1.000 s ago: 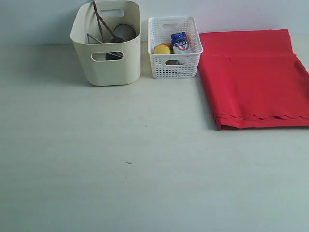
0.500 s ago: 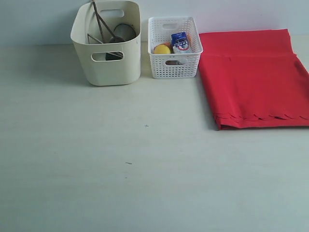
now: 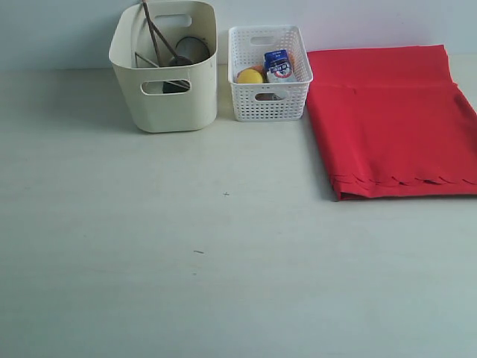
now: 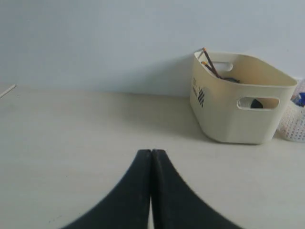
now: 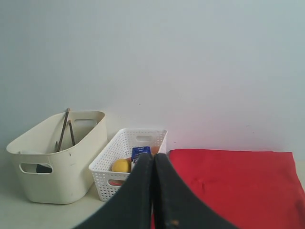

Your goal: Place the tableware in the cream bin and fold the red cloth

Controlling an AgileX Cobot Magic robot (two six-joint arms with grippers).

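The red cloth point(image 3: 391, 123) is lying folded at two o'clock; the cream bin point(image 3: 165, 101) at eleven is holding long-handled utensils, leaning past its rim (a bump could be spilling them). Left tool point(image 4: 151, 152) and right tool point(image 5: 153, 155) are sitting clenched, empty.

From where I stand, the left gripper point(image 4: 151, 157) is a pair of matte black fingers point(image 4: 128, 195) with plain, smooth faces. Each one is slim at the tip and flares outward in a gentle curve toward its base. The right gripper point(image 5: 153, 160) has the same black colour and tapering shape, with a small brownish speck point(image 5: 174, 223) on one finger near its wide end.
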